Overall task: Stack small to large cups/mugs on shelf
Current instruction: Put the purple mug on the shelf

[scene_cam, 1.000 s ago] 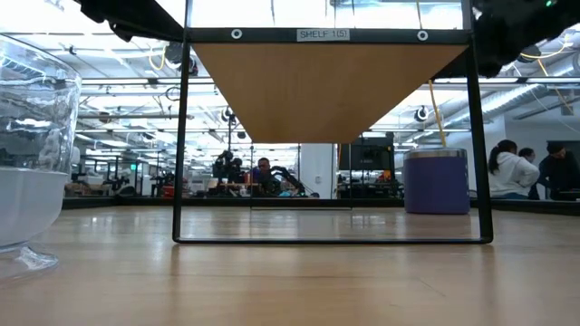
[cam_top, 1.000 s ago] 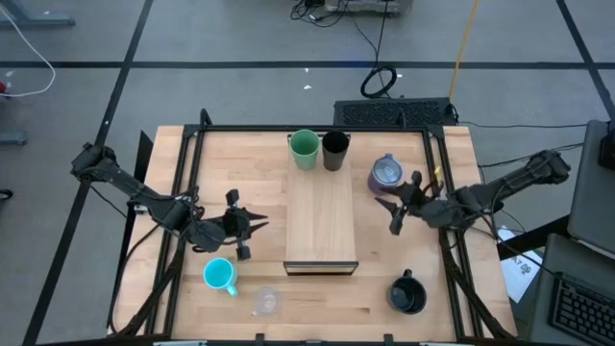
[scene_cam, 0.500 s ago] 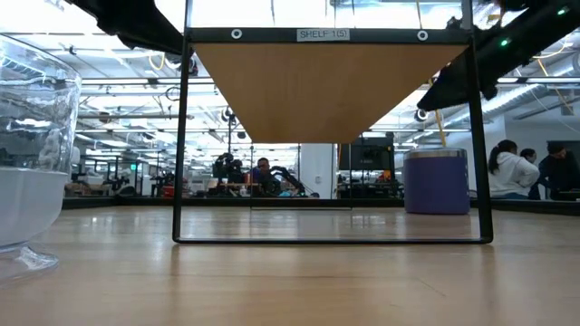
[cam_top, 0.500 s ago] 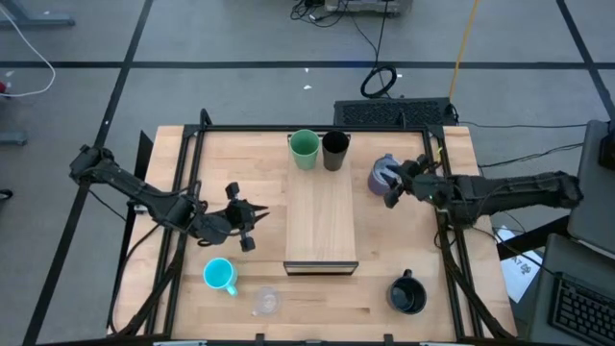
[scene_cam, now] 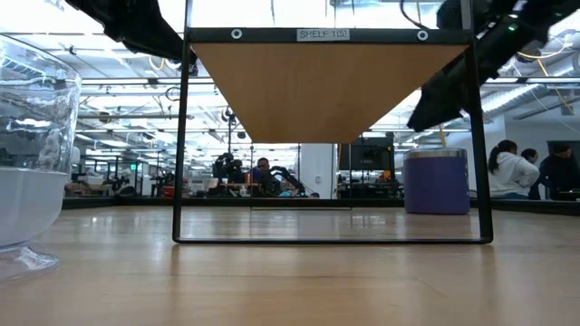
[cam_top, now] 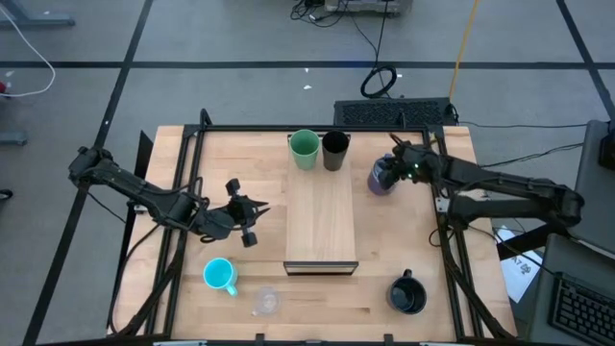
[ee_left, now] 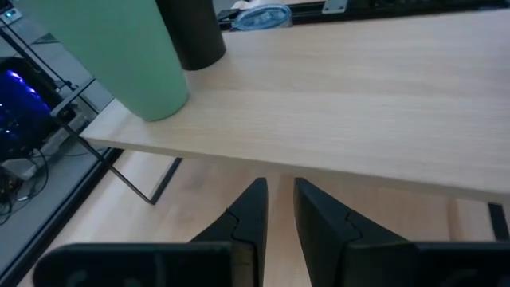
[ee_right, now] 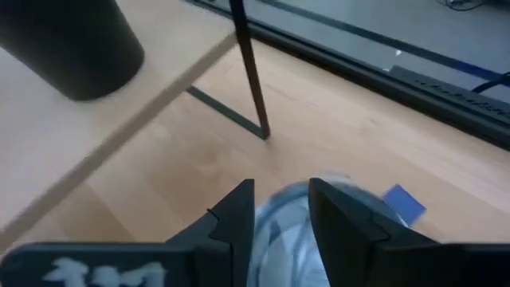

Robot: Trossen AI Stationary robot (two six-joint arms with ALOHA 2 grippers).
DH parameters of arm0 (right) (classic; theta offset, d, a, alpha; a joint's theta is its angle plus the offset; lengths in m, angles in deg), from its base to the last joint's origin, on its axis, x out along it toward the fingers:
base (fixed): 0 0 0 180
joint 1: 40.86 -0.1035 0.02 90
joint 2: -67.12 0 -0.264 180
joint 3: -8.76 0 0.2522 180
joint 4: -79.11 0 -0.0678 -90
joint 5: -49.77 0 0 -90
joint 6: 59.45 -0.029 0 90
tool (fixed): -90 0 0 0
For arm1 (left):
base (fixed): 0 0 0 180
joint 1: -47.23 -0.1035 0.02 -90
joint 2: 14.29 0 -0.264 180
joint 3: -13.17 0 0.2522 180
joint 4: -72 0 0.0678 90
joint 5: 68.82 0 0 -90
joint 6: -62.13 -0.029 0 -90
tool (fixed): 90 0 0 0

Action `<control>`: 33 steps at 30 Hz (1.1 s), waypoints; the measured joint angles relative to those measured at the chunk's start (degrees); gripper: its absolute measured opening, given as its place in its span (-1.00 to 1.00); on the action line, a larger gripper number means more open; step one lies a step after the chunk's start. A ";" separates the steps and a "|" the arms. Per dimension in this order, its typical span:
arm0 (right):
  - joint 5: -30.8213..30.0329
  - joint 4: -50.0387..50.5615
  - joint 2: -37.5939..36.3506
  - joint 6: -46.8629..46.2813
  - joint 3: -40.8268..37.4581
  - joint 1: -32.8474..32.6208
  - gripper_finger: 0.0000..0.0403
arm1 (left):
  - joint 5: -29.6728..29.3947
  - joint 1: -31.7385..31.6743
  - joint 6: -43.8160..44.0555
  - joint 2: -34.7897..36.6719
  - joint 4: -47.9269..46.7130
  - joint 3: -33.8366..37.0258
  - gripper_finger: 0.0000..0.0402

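The shelf (cam_top: 322, 226) is a light-wood board in the middle of the table. At its far end stand the green cup (cam_top: 305, 149) and the slim black tumbler (cam_top: 335, 151), each on its base. The lavender-grey mug (cam_top: 381, 178) stands on the table to the shelf's right. My right gripper (cam_top: 398, 164) hangs just over it, open, and the mug (ee_right: 283, 235) shows blurred beyond its fingers. My left gripper (cam_top: 252, 223) hovers left of the shelf, its fingers (ee_left: 279, 209) a narrow gap apart with nothing between them. They point at the shelf's side edge (ee_left: 319, 163).
Near the front edge stand the cyan mug (cam_top: 220, 276), the clear glass (cam_top: 265, 301) and the wide black mug (cam_top: 407, 294). A black rod frame (scene_cam: 331, 240) carries the shelf above the table. People sit in the room beyond the table (scene_cam: 512, 172).
My right gripper has swung toward the table's far edge, from the near right of the lavender-grey mug to over it, rolling as it went. My left gripper has edged a little toward the far edge. No cup has moved.
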 joint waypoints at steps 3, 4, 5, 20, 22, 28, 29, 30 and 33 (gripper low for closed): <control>0.05 3.42 4.25 0.62 4.86 -0.42 -0.38 | 0.02 0.00 0.00 0.00 -0.98 0.00 -0.68; 0.15 5.44 5.76 0.76 6.66 -0.44 -0.36 | 0.02 0.00 -0.01 0.00 -1.28 0.00 -0.68; 0.17 8.18 7.42 0.81 8.64 -0.23 -0.35 | 0.02 0.00 -0.02 0.00 -1.48 0.00 -0.68; 0.17 27.33 23.57 5.94 27.46 11.30 -0.29 | 2.28 0.04 0.09 0.00 -2.03 0.00 -0.68; 2.82 25.93 24.13 6.16 27.29 12.01 -0.29 | 2.49 0.07 0.21 0.00 -2.00 0.00 -0.68; 5.83 24.23 27.31 6.27 27.13 12.24 -0.29 | 2.57 0.61 0.82 0.00 -2.00 0.00 -0.68; 5.84 24.34 27.89 6.28 27.13 12.24 -0.29 | 2.58 0.80 0.78 0.00 -2.00 0.00 -0.68; 5.84 24.50 28.47 6.33 27.13 12.24 -0.29 | 2.58 1.01 0.76 0.00 -1.96 0.00 -0.68; 5.86 24.67 29.76 6.47 27.13 12.24 -0.29 | 2.58 1.32 0.71 0.00 -1.94 0.00 -0.68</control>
